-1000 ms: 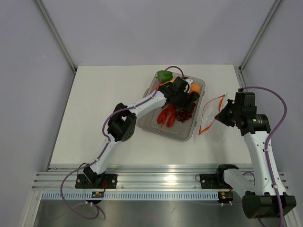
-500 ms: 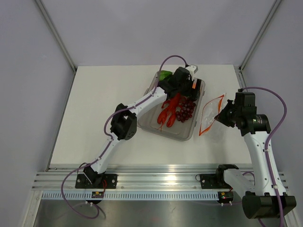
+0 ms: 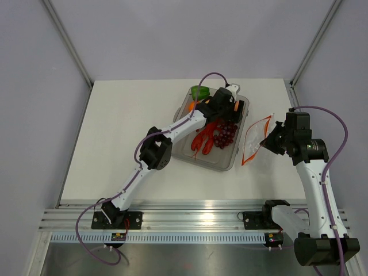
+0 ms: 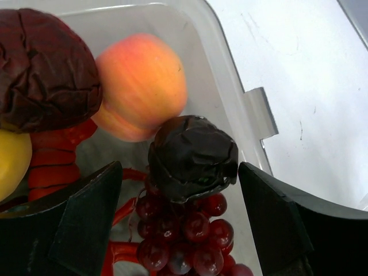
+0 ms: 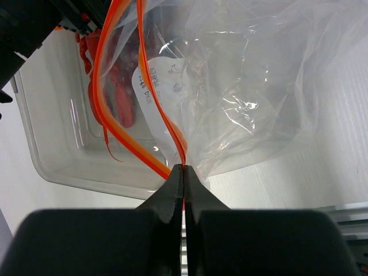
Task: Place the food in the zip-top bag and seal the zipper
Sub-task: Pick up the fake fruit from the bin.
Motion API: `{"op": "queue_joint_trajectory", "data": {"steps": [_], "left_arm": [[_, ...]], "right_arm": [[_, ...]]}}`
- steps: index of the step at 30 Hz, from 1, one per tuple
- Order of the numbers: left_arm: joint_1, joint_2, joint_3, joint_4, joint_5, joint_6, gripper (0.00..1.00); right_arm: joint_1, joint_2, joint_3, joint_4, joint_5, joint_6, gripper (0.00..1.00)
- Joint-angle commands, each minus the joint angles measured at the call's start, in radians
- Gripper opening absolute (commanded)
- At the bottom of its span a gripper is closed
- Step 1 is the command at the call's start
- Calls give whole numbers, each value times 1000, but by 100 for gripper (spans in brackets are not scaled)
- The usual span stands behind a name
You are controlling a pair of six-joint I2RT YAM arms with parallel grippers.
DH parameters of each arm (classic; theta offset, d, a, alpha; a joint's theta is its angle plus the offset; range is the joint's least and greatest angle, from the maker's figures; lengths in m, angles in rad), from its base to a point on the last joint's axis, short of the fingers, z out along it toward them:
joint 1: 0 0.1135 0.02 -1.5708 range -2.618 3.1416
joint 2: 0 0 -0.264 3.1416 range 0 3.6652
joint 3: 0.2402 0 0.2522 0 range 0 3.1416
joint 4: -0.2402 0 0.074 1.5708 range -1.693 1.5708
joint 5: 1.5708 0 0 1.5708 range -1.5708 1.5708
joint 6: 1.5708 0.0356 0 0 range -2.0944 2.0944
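Toy food lies in a clear tray [image 3: 221, 164]: a red lobster [image 3: 204, 138], purple grapes [image 3: 225, 132] and a green pepper [image 3: 200, 92]. My left gripper [image 3: 227, 106] hovers open over the tray's far right corner. In the left wrist view a dark plum [image 4: 192, 158] sits on the grapes [image 4: 184, 236] between the spread fingers, close against the right one. A peach [image 4: 141, 86] lies just beyond it. My right gripper [image 5: 183, 169] is shut on the zipper [image 5: 123, 138] of the zip-top bag [image 5: 247, 86]. The bag's mouth gapes toward the tray.
A second dark plum [image 4: 46, 69] and a yellow fruit [image 4: 11, 161] lie at the left of the left wrist view. The tray's wall [image 4: 230, 80] runs close beside the left gripper's right finger. The bag [image 3: 256, 138] hangs just right of the tray.
My left gripper has moved a little farther toward the tray's far right corner. The right arm and the bag have not moved.
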Motion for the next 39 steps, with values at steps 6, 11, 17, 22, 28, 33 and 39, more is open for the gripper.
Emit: {"op": "queue_joint_trajectory", "data": {"steps": [6,11,17,22,28,33,39], "left_arm": [[0,41,91,99,-25,8,79],[0,40,87,95,-31,32,74],[-1,45,75,76,-32,43,72],[-1,26,53,60,-19,41,57],[5,-95,-60,95,-14,52,40],[16,-153,-108,73,0,58,30],[20,-288,-223,80,6,71,20]], "right_arm": [[-1,-1,41,10,-37,-3,0],[-3,-4,35,16,-42,1,0],[-1,-1,35,24,-51,3,0],[-3,1,30,22,-54,3,0],[-3,-1,24,30,-52,4,0],[-1,7,15,48,-60,4,0],[-1,41,-4,82,-69,0,0]]}}
